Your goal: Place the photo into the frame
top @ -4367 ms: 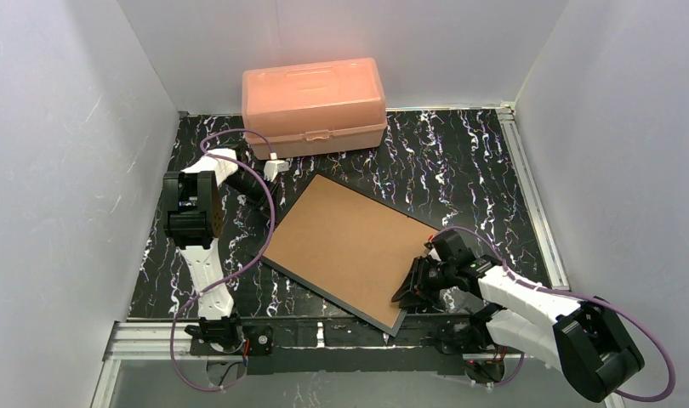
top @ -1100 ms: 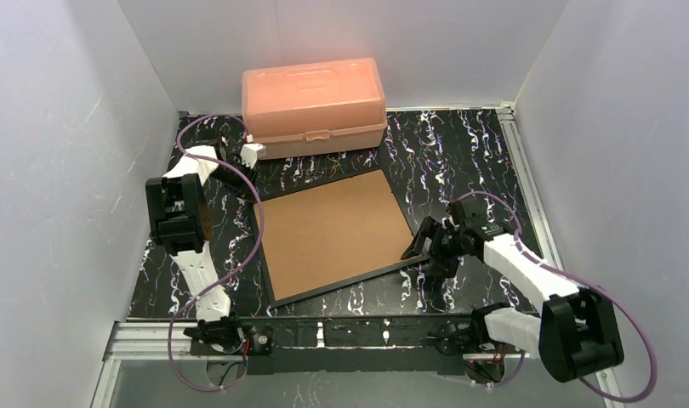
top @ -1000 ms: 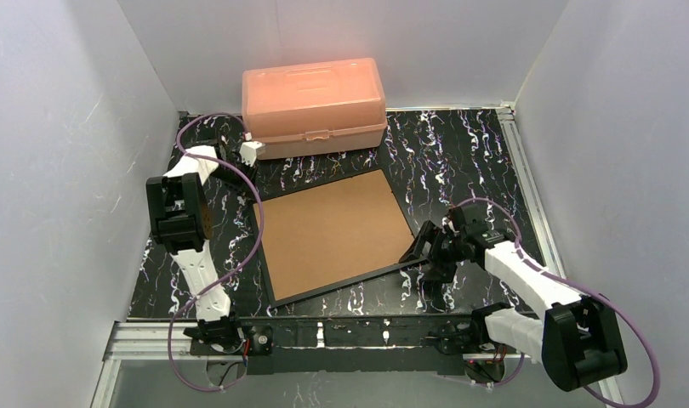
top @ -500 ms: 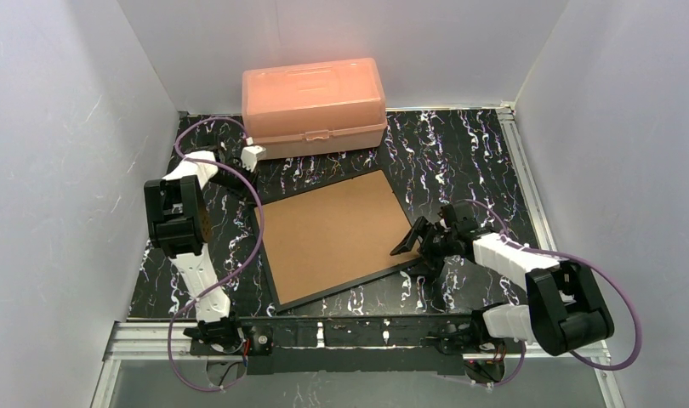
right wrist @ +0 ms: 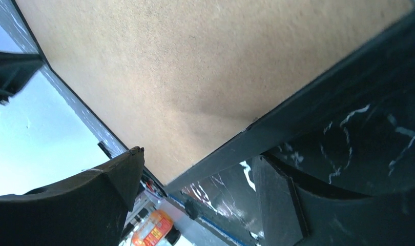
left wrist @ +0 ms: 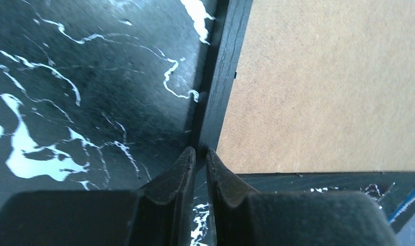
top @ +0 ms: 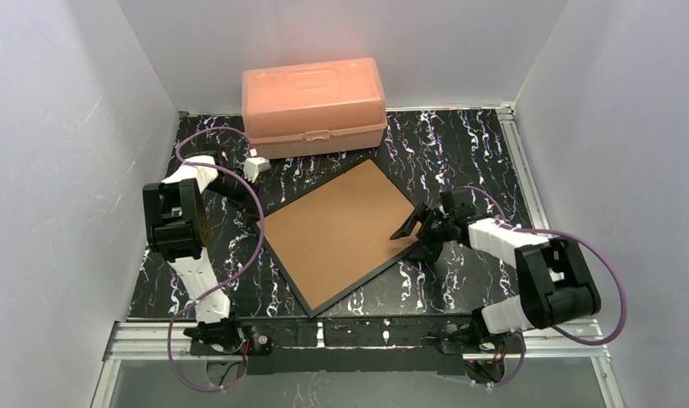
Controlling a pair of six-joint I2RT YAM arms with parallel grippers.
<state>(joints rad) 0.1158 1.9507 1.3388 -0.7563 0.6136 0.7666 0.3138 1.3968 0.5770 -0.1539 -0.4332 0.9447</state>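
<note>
Probably stiff and light, the frame [left wrist: 223,66] suits edge grips; right gripper [right wrist: 195,156] gapes astride its rim, left gripper [left wrist: 198,151] nearly closed

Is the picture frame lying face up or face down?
Face down: the frame shows its brown backing board on top, no glass or picture showing.

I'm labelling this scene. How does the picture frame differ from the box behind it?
The frame is flat and black-edged, brown backing up; the box is tall and peach. The frame lies skewed mid-table; the box sits squarer at the back. Both are rectangular, resting on the table.
</note>
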